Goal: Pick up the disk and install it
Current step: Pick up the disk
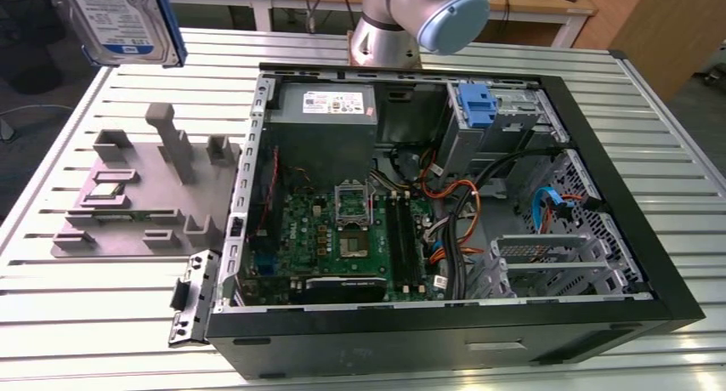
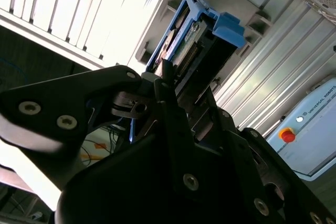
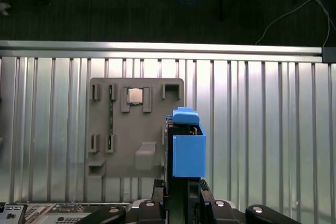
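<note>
our pincer [image 3: 182, 190] grips the disk [image 1: 119, 21], held high off the table [image 1: 68, 306]; pickup looks done, and installing calls for aligning over the computer case [image 1: 454, 344].

Open PC case [image 1: 454, 338] on slatted metal table [image 1: 80, 344]; green mobo [image 1: 323, 238] + grey PSU [image 1: 326, 110] inside. Grey parts fixture [image 1: 131, 206] just beside case, exterior view's left.
</note>
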You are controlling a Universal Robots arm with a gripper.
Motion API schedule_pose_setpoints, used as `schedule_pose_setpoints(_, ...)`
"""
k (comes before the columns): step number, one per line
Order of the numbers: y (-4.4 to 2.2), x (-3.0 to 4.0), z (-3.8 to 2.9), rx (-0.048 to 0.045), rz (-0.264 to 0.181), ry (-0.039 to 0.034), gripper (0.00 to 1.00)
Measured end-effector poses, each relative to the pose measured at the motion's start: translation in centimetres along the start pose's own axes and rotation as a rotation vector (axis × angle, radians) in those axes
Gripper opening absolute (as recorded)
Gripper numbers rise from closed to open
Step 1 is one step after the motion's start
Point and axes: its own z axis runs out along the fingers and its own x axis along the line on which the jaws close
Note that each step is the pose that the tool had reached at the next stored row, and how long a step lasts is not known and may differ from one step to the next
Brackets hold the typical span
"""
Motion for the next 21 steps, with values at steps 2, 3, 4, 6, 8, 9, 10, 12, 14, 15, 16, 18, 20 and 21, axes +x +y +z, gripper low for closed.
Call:
schedule_pose_setpoints(2,-0.66,0.0,-0.02,0.0001,0.0,0.0,0.35)
schedule_pose_setpoints(3,-0.99,0.0,-0.03,0.0,0.0,0.0,0.35)
schedule_pose_setpoints(4,-1.27,0.0,-0.03,0.0001,0.0,0.0,0.35)
schedule_pose_setpoints(6,-1.71,0.0,-0.05,0.0,0.0,0.0,0.35)
schedule_pose_setpoints(8,-2.07,0.01,-0.06,-0.0001,0.0,0.0,0.35)
schedule_pose_setpoints(9,-2.17,0.03,-0.05,-0.0001,0.0,0.0,0.35)
schedule_pose_setpoints(10,-2.24,0.08,-0.05,0.0001,0.0,-0.0001,0.35)
schedule_pose_setpoints(12,-2.31,0.28,-0.04,0.0001,0.0,-0.0001,0.35)
schedule_pose_setpoints(14,-2.35,0.57,-0.05,-0.0001,0.0,0.0,0.35)
schedule_pose_setpoints(15,-2.35,0.73,-0.05,0.0,0.0,-0.0001,0.35)
schedule_pose_setpoints(16,-2.36,0.93,-0.05,0.0,0.0,0.0,0.35)
schedule_pose_setpoints(18,-2.37,1.31,-0.04,0.0001,0.0,-0.0001,0.35)
schedule_pose_setpoints(20,-2.37,1.65,-0.05,0.0,0.0,-0.0001,0.35)
schedule_pose_setpoints(21,-2.37,1.86,-0.06,0.0,0.0,-0.0001,0.35)
